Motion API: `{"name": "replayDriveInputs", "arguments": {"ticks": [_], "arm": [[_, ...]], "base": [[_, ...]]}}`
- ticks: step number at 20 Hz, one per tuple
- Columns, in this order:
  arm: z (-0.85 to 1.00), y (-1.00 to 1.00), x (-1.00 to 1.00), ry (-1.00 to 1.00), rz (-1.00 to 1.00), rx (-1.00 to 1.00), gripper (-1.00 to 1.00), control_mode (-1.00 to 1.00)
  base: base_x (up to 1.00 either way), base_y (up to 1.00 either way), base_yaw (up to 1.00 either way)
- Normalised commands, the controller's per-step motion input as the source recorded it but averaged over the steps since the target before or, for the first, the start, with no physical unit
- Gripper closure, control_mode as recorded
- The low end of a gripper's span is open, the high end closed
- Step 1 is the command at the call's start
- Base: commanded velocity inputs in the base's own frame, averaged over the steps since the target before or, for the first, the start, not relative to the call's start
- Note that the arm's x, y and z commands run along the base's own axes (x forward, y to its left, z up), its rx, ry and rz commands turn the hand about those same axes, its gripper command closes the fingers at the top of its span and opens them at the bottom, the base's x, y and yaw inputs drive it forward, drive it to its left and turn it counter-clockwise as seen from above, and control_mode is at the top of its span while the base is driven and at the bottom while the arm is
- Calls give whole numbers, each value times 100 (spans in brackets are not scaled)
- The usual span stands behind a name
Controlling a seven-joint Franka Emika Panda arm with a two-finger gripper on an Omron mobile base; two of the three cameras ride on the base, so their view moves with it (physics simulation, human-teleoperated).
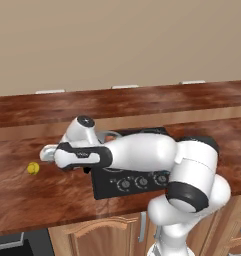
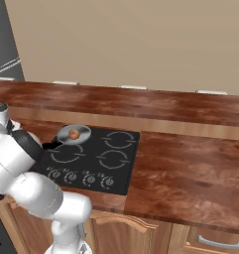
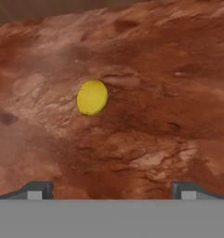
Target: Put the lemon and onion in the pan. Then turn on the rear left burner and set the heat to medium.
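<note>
Lemon (image 1: 33,168) at far left of left base view, bare on wooden counter (image 1: 22,195), apart from the arm's end. Onion (image 2: 74,133) inside pan (image 2: 82,129), upper left of cooktop (image 2: 106,158) in right base view. Pincer (image 3: 111,190) spread wide, holding nothing, lemon (image 3: 92,97) above its tips in hand view.

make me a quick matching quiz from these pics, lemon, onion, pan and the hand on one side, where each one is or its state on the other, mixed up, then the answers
Things:
1. lemon
2. onion
3. pan
4. hand

Places or states:
A. on the cooktop's rear left burner
B. open, over the counter, holding nothing
C. inside the pan
D. alone on the wooden counter, left of the cooktop

Pairs: 1-D, 2-C, 3-A, 4-B
</note>
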Motion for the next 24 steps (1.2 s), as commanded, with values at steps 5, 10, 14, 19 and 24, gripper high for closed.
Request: {"name": "replayDriveInputs", "arguments": {"ticks": [5,10,14,19,24], "arm": [[0,38,38,21,0,-5,-100,-100],[0,37,18,15,0,-6,-100,-100],[0,23,0,0,0,-8,-100,-100],[0,7,0,-1,-3,-9,-100,-100],[-14,5,7,2,-3,-3,-100,-100]], "base": [[0,0,0],[0,0,0],[0,0,0],[0,0,0],[0,0,0]]}}
